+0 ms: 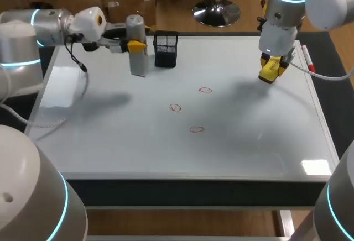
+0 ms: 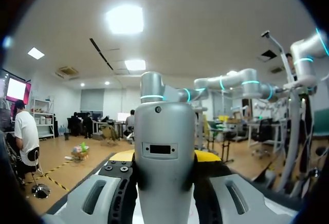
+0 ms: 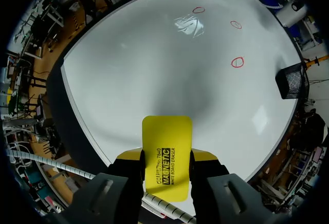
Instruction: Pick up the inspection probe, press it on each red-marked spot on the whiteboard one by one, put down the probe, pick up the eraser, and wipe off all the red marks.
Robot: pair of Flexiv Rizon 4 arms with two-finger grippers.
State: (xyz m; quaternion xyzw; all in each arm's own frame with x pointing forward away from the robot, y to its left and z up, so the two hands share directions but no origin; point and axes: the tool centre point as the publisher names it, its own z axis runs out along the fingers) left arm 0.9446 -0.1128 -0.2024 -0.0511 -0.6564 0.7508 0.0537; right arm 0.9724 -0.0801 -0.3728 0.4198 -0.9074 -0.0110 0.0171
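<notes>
From above, the left gripper [image 1: 136, 46] sits over the far left of the flat white whiteboard [image 1: 249, 141]. It is clamped on an upright grey cylindrical probe [image 1: 138, 64]. The probe's lower end is clear of the board. A black mesh holder [image 1: 166, 48] stands just right of the probe. Three red circle marks [image 1: 175, 107] lie near the board's middle, apart from both grippers. The right gripper [image 1: 272, 67] hangs over the far right of the board, gripping a yellow rectangular eraser [image 1: 267, 76].

In the left wrist view, the probe [image 2: 164, 152] stands upright between the yellow fingertips [image 2: 121, 156], which press on it from both sides.

In the right wrist view, the eraser [image 3: 166, 154] is pinched flat between the two fingers. The board [image 3: 154, 70] lies beneath it, with the red marks [image 3: 237, 62] well ahead of it.
</notes>
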